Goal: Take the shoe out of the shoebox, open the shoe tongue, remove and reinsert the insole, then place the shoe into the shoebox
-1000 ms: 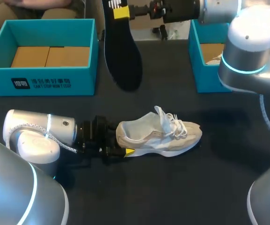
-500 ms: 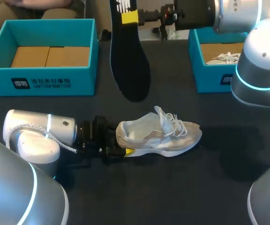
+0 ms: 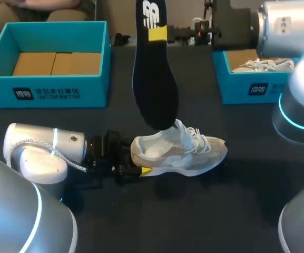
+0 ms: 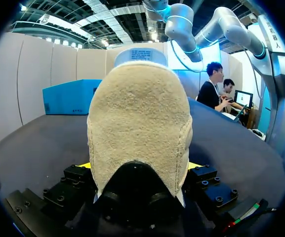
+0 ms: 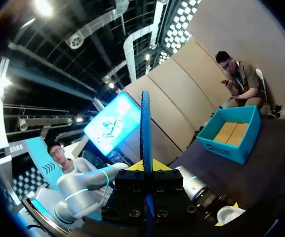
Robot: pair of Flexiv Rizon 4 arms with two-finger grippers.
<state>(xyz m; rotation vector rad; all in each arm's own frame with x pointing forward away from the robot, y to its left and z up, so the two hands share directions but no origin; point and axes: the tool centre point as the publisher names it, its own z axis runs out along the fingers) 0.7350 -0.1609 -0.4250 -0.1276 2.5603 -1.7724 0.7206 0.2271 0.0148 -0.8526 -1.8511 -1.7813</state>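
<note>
A beige and white shoe (image 3: 186,153) lies on its sole on the dark table, toe pointing right, tongue and laces pulled up. My left gripper (image 3: 136,161) lies low on the table with its fingers on either side of the heel. In the left wrist view the heel (image 4: 140,123) fills the gap between the yellow tips, so the gripper is shut on it. My right gripper (image 3: 158,33) is shut on the heel end of a black insole (image 3: 154,79). The insole hangs toe-down, its tip still well above the shoe. In the right wrist view the insole (image 5: 145,133) stands edge-on between the fingers of that gripper (image 5: 146,165).
A teal shoebox (image 3: 46,92) with cardboard inserts stands at the back left. A second teal shoebox (image 3: 236,89) at the back right holds another white shoe (image 3: 262,65). My right arm's body hangs over the table's right side.
My right arm has carried the insole to the right and toward me, from behind the shoe to high above it. The left gripper and the shoe have stayed put.
</note>
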